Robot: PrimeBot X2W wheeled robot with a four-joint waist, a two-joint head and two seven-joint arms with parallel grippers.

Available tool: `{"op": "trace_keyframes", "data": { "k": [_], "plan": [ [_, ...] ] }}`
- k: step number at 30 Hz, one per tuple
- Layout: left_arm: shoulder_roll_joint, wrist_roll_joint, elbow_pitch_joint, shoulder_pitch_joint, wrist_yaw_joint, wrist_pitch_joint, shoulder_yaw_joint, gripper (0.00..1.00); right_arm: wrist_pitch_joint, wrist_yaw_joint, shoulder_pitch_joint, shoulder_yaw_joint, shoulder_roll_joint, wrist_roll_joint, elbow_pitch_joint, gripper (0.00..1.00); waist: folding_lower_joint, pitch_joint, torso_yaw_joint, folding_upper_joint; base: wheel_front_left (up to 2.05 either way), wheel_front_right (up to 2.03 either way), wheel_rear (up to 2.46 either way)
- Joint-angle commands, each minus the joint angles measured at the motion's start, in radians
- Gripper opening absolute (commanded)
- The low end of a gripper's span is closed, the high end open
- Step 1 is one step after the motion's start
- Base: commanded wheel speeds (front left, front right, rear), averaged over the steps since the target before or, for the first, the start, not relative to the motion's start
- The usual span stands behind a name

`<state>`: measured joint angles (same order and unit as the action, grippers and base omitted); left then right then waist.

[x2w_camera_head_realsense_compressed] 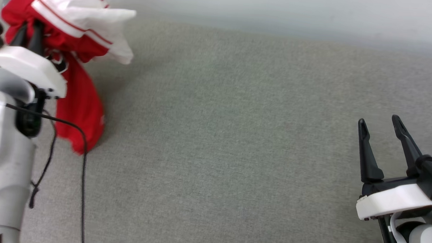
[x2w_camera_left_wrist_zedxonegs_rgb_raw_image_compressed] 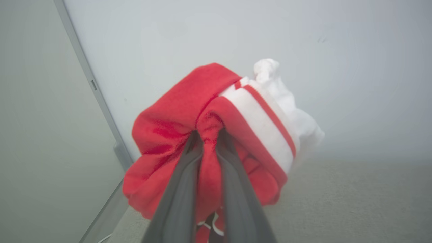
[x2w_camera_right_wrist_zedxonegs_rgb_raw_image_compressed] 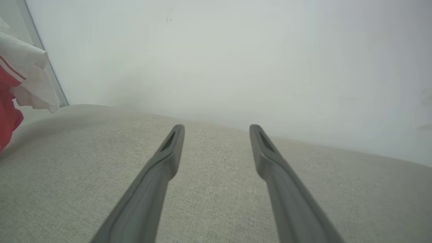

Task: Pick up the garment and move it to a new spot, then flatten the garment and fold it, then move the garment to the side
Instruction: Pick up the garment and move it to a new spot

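The garment (x2w_camera_head_realsense_compressed: 78, 95), a bright red jersey with a white sleeve and red-striped white trim, hangs bunched at the far left of the head view, its lower end trailing down to the grey surface. My left gripper (x2w_camera_head_realsense_compressed: 28, 34) is shut on a fold of its red cloth. In the left wrist view the garment (x2w_camera_left_wrist_zedxonegs_rgb_raw_image_compressed: 168, 125) bulges around my left gripper (x2w_camera_left_wrist_zedxonegs_rgb_raw_image_compressed: 209, 135), whose dark fingers (x2w_camera_left_wrist_zedxonegs_rgb_raw_image_compressed: 182, 182) pinch the fold. My right gripper (x2w_camera_head_realsense_compressed: 379, 123) stands open and empty at the lower right, above the grey surface. The right wrist view shows my right gripper (x2w_camera_right_wrist_zedxonegs_rgb_raw_image_compressed: 216, 130) open, and the garment (x2w_camera_right_wrist_zedxonegs_rgb_raw_image_compressed: 20, 77) at its left edge.
A grey-green upholstered surface (x2w_camera_head_realsense_compressed: 230, 136) spreads across the scene, ending at a pale wall (x2w_camera_head_realsense_compressed: 277, 12) behind. A grey metal frame strip (x2w_camera_left_wrist_zedxonegs_rgb_raw_image_compressed: 94, 94) runs along the wall on the left. A black cable (x2w_camera_head_realsense_compressed: 82, 145) hangs from my left arm.
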<state>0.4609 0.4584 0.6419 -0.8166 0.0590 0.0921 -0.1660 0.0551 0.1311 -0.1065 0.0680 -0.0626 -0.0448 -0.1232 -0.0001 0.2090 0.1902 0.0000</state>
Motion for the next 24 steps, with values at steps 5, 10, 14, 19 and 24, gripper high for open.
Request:
{"op": "trace_keyframes", "data": {
  "k": [5, 10, 14, 19, 24],
  "plan": [
    [-0.054, -0.018, -0.088, 0.037, -0.013, 0.056, -0.033, 0.0, 0.0, -0.001, 0.032, 0.007, 0.01, -0.007, 0.002, 1.0, 0.0001, -0.058, -0.06, 0.0, 0.0, 0.0, 0.0],
    [-0.114, -0.018, -0.184, 0.086, -0.019, 0.059, -0.078, 0.0, 0.003, -0.001, 0.052, 0.014, 0.012, -0.016, 0.003, 1.0, 0.0001, -0.085, -0.126, 0.0, 0.0, 0.0, 0.0],
    [-0.167, -0.014, -0.255, 0.134, -0.004, 0.035, -0.136, 0.0, 0.004, -0.001, 0.065, 0.022, 0.013, -0.032, 0.005, 1.0, 0.0001, -0.092, -0.179, 0.0, 0.0, 0.0, 0.0],
    [-0.247, -0.016, -0.327, 0.196, 0.019, 0.004, -0.237, 0.0, 0.006, -0.001, 0.068, 0.027, 0.013, -0.043, -0.001, 1.0, 0.0001, -0.08, -0.234, 0.0, 0.0, 0.0, 0.0],
    [-0.323, -0.014, -0.358, 0.265, 0.046, -0.022, -0.369, 0.0, 0.013, -0.001, 0.062, 0.02, 0.013, -0.056, -0.001, 1.0, 0.0001, -0.048, -0.277, 0.0, 0.0, 0.0, 0.0]
  ]
}}
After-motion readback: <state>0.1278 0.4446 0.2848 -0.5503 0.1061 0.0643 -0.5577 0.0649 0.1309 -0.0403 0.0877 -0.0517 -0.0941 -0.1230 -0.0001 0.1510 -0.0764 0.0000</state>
